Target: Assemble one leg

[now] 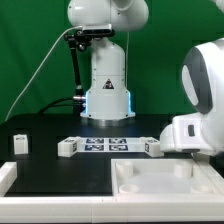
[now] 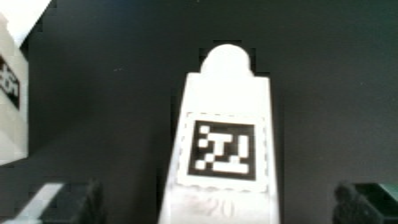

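Though not yet held, find the leg [image 2: 224, 140] dead centre in the wrist frame, flat on the dark table [image 2: 107, 40], tag face up. Note the long axis: square to the line joining the two fingers, rounded tip pointing away from them, butt end between them. Read the gripper [image 2: 217, 205] as apart, one dark finger [image 2: 63, 200] to each side of that butt end, touching nothing visible. Cannot tell the height of the fingers relative to the leg. Judge the coming move as a squeeze across the narrow width, no wrist turn needed. Mind a second white tagged part [image 2: 11, 100] just beside, cropped at the frame edge, too little shown to name. In the exterior frame, look middle right: likely the other tagged part beside the blurred white arm [image 1: 200, 90], the only arm in play, the marker board [image 1: 108, 144] just toward the exterior view's left of it, a white tray [image 1: 165, 185] in the lower right.
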Controlling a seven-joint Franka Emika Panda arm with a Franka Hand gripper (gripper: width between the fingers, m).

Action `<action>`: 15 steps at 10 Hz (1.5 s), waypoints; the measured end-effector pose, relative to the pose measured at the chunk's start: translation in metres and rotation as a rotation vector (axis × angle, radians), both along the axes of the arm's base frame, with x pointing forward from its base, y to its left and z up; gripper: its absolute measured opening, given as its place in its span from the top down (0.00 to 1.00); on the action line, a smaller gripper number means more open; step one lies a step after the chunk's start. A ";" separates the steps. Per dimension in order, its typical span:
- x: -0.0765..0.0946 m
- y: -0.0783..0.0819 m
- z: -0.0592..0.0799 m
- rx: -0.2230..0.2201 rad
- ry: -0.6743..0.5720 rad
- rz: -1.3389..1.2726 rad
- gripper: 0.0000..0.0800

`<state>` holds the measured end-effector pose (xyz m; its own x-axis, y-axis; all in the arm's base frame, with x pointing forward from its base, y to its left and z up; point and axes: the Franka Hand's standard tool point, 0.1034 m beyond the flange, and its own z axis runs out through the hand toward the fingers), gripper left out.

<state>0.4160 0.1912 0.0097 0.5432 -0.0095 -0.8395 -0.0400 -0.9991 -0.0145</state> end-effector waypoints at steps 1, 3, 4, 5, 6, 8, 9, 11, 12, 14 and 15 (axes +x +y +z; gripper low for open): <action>-0.001 0.002 0.000 -0.003 0.001 0.003 0.19; -0.002 0.003 0.000 0.000 0.002 0.007 0.30; -0.002 0.003 0.000 0.000 0.002 0.007 0.54; -0.002 0.003 0.000 0.000 0.002 0.007 0.54; -0.002 0.003 0.000 0.000 0.002 0.007 0.64; -0.002 0.003 0.000 0.000 0.002 0.007 0.64; -0.002 0.003 0.000 0.000 0.002 0.007 0.64; -0.001 0.002 0.002 0.007 0.003 0.011 0.64; 0.004 -0.004 0.020 0.028 0.011 0.022 0.64; 0.015 -0.018 0.065 0.042 0.010 0.029 0.64; 0.019 -0.024 0.084 0.047 0.020 0.031 0.64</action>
<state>0.4352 0.1669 0.0937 0.5259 0.0469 -0.8492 -0.0095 -0.9981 -0.0610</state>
